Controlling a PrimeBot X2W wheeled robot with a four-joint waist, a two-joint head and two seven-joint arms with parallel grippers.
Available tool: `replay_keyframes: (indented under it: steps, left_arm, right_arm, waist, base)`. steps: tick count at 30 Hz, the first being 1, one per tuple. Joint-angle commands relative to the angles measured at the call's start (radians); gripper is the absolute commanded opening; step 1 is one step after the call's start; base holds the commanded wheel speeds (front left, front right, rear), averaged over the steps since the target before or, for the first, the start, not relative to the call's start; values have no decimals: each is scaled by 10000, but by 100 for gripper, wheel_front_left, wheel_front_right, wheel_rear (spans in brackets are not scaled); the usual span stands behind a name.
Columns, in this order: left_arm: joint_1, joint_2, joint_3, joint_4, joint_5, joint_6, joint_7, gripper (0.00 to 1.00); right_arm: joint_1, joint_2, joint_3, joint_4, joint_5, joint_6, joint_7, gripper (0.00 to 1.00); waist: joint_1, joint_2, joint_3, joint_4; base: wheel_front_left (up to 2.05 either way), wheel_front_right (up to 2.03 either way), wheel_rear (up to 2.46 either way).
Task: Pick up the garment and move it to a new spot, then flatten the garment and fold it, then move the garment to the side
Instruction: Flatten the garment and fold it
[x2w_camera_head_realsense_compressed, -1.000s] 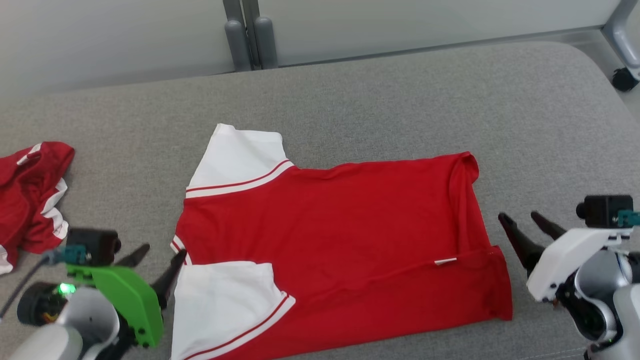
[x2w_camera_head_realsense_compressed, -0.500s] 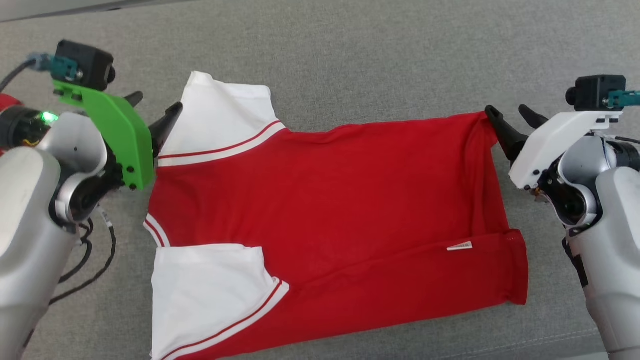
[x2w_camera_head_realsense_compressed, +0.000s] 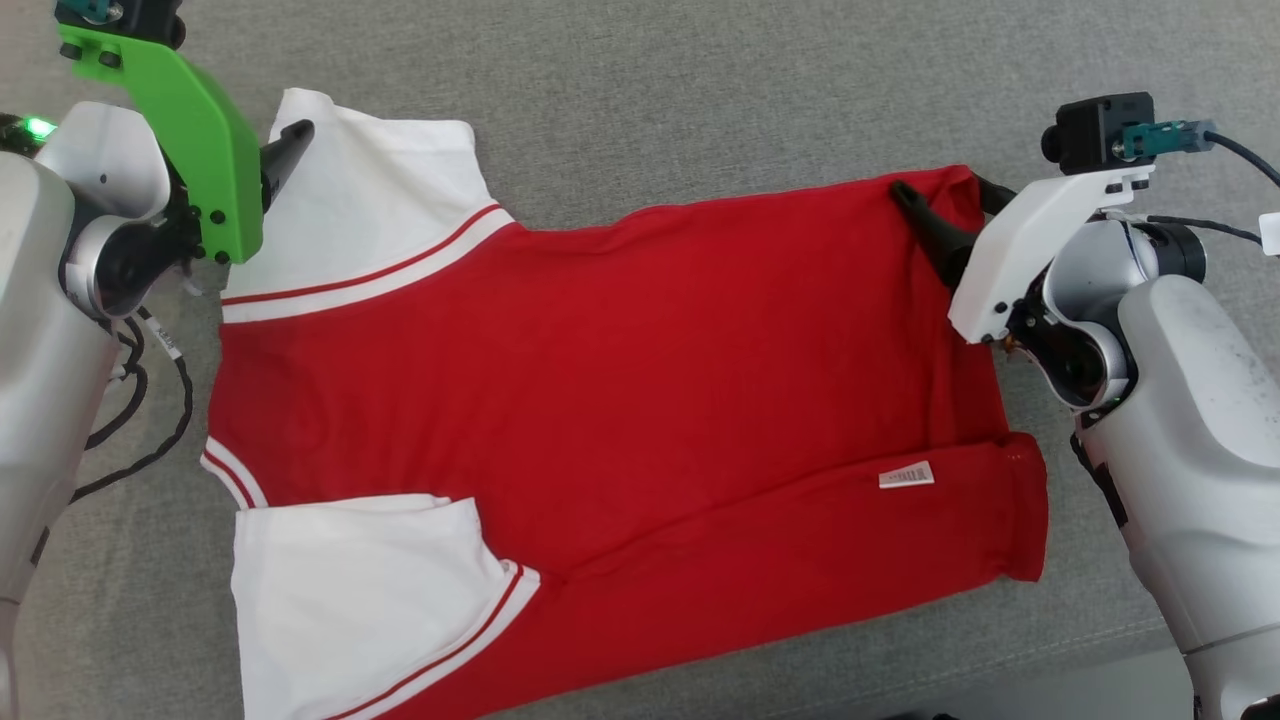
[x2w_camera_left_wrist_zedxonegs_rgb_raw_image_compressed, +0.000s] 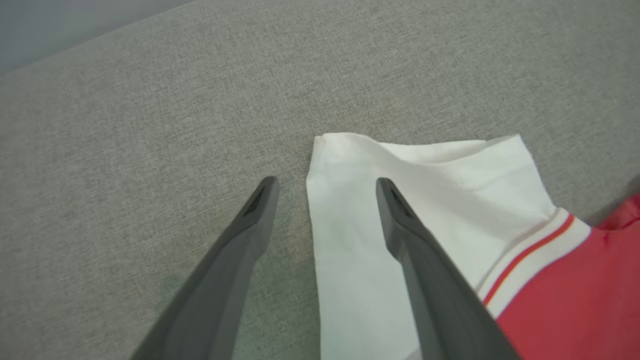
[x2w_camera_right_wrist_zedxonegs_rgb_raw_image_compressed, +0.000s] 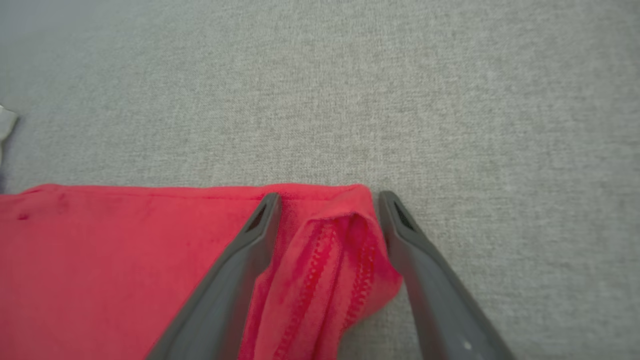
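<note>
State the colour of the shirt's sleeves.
The sleeves are white, each with a thin red stripe near the seam; clearest in the head view.

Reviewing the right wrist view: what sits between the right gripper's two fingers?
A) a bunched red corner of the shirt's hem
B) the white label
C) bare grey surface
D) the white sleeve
A: the right gripper stands open astride the red hem corner of the shirt, whose stitched edge is rolled up between the two fingers.

Soft matt cloth garment (x2w_camera_head_realsense_compressed: 600, 350) on a rough, woven grey fabric surface (x2w_camera_head_realsense_compressed: 700, 90).
</note>
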Motion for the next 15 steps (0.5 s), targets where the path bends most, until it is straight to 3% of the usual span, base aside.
replay_keyframes:
  steps: [1, 6, 8, 9, 10, 11, 12, 13, 14, 15]
  left_arm:
    - [-199, 57, -63, 185, -133, -35, -59, 100]
    - [-409, 191, -505, 681, -422, -46, -123, 100]
    - [-483, 250, -679, 804, -572, -46, -163, 100]
    - [-501, 274, -780, 882, -636, -44, -173, 94]
    - [-492, 277, -858, 947, -694, -38, -208, 47]
    - [-518, 317, -957, 1021, -703, -38, -263, 16]
    - [-556, 344, -1023, 1070, -723, -39, -292, 0]
    - [-604, 385, -1114, 1145, -724, -39, -329, 0]
    - [-642, 413, -1194, 1180, -713, -38, -371, 0]
    - [-693, 438, -1269, 1224, -730, -38, -468, 0]
  right_arm:
    - [-66, 26, 141, 24, 94, 0, -71, 100]
    - [-133, 28, 565, -46, 346, -1, -321, 100]
    - [-134, -38, 675, -28, 440, -1, -402, 78]
    - [-136, -61, 741, -12, 497, -1, -459, 56]
    - [-131, -83, 785, 8, 538, -1, -478, 42]
    - [-144, -102, 834, 23, 583, -1, -537, 36]
    - [-158, -118, 873, 37, 629, -1, -567, 28]
    - [-174, -137, 909, 59, 661, 0, -607, 7]
    - [-192, -152, 940, 63, 703, 0, -656, 0]
    - [-212, -179, 959, 77, 775, 0, -721, 0]
  waist:
    - [-1, -1, 228, -299]
    - [-1, -1, 342, -568]
    - [-1, -1, 361, -613]
    - [-1, -1, 367, -626]
    - [-1, -1, 363, -628]
    - [-1, -1, 360, -622]
    - [-1, -1, 357, -613]
    - [-1, -1, 351, -595]
    - [-1, -1, 342, -580]
    - [-1, -1, 328, -558]
  base:
    - [0, 0, 0]
    - [0, 0, 0]
    - [0, 0, 0]
    - [0, 0, 0]
    - [0, 0, 0]
    - [0, 0, 0]
    - [0, 0, 0]
    - [0, 0, 0]
    - [0, 0, 0]
    - [0, 0, 0]
